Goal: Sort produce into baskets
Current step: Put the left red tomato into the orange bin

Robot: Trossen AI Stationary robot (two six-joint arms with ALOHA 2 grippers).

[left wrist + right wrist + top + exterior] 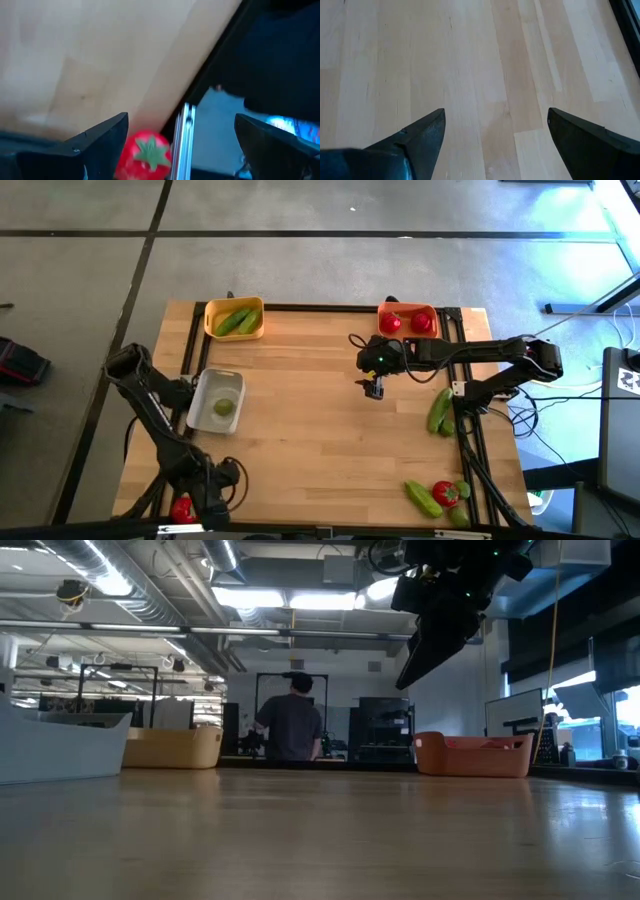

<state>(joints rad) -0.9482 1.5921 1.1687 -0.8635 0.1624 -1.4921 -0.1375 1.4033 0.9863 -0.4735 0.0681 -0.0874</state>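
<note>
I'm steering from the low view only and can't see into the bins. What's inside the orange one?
Observer: The orange basket holds two red tomatoes.
Operator: And the yellow one?
Observer: The yellow basket holds green cucumbers.
Operator: Where's the right gripper?
Observer: The right gripper hangs open over bare wood, empty.
Operator: Anything left unsorted?
Observer: Yes, loose cucumbers and a tomato lie at the table's right edge.

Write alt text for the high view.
Seen from above, a wooden table holds three bins: yellow with cucumbers, orange with tomatoes, white with one round green piece. The right pincer hangs open over bare wood mid-table. Unsorted produce lies near the right edge, and the left arm is folded at the left.
</note>
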